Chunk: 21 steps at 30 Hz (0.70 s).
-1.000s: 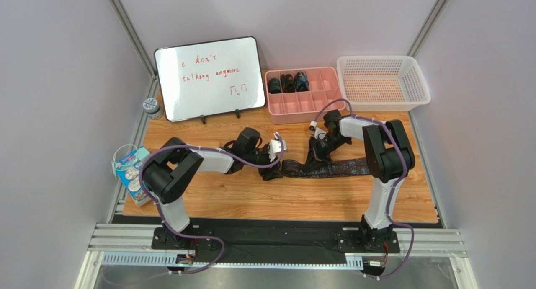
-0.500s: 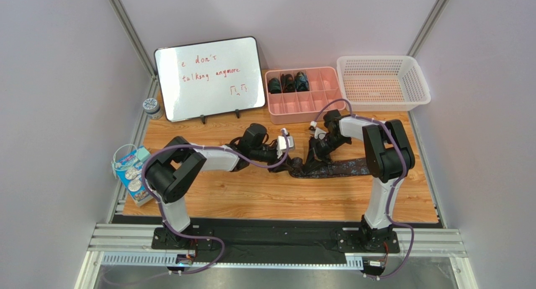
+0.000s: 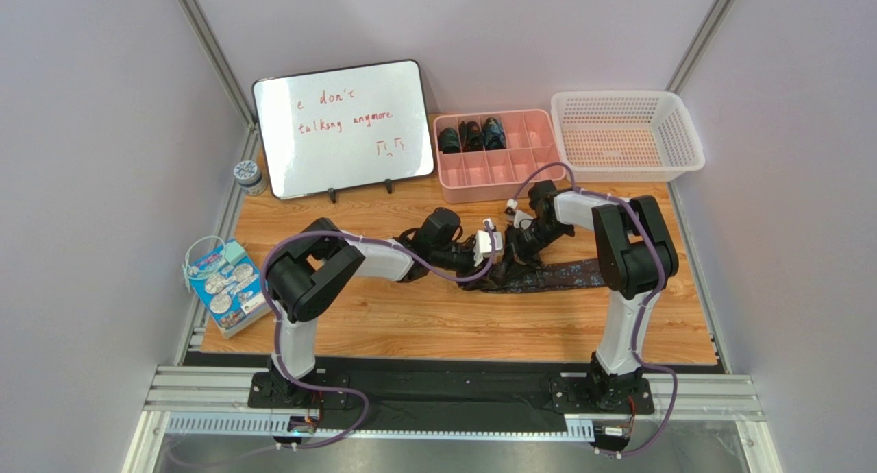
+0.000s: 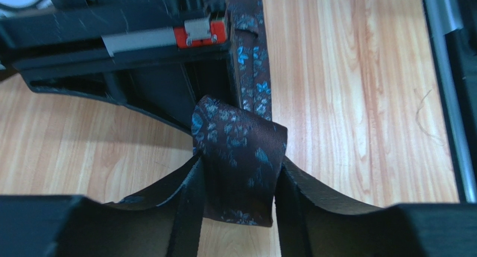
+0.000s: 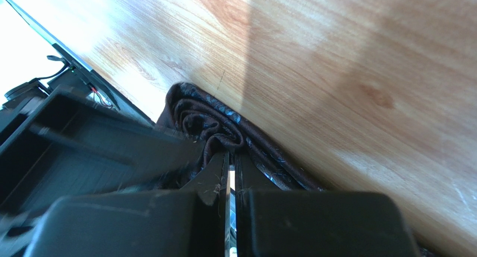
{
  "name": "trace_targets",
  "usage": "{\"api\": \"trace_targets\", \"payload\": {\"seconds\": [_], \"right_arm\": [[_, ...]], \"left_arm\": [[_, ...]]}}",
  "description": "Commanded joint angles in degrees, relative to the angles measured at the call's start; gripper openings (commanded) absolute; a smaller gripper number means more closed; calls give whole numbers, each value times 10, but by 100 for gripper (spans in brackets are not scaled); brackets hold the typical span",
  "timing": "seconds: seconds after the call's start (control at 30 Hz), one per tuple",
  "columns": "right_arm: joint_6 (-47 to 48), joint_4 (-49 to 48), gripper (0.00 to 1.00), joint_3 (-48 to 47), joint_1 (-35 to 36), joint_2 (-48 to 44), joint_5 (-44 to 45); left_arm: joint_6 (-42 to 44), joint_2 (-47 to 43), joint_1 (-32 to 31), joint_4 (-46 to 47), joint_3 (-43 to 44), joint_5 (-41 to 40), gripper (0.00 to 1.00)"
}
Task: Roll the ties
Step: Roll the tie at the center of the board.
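Near the middle of the top view, the tie [image 3: 561,276] lies on the table [image 3: 412,324], its free length running to the right. The left fingers [image 4: 182,201] grip its rolled end from both sides. The right fingers [image 5: 215,179] are closed, with their tips at the core of the roll.

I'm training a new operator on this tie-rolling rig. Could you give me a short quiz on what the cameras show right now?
1. True or false: the pink tray holds three rolled ties in its far row.
2. What sits between the fingers of the left gripper? A) a marker B) the rolled part of the tie C) a sponge
3. Fill in: the jaws of the right gripper are ____.
Key: 1 true; 2 B; 3 shut.
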<state>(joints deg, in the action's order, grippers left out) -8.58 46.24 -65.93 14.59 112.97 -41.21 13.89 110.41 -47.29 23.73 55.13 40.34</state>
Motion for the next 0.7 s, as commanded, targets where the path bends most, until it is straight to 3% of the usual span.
{"api": "trace_targets", "payload": {"seconds": [0.0, 0.1, 0.27, 0.43, 0.5, 0.57, 0.67], "right_arm": [[20, -32, 0, 20, 9, 24, 115], [15, -32, 0, 19, 9, 21, 110], [18, -33, 0, 20, 8, 0, 104], [19, -21, 0, 14, -7, -22, 90], [17, -15, 5, 12, -25, -39, 61], [12, -15, 19, 13, -35, -63, 41], [7, -6, 30, 12, -54, -85, 4]], "left_arm": [[28, 20, -8, -24, 6, -5, 52], [42, 24, -8, -47, 6, -20, 48], [72, 24, -11, -119, 15, -68, 22], [117, 27, -19, -234, 37, -126, 8], [120, 28, -21, -270, 38, -155, 5], [124, 33, -23, -285, 38, -172, 4], [123, 43, -26, -304, 43, -192, 4]]}}
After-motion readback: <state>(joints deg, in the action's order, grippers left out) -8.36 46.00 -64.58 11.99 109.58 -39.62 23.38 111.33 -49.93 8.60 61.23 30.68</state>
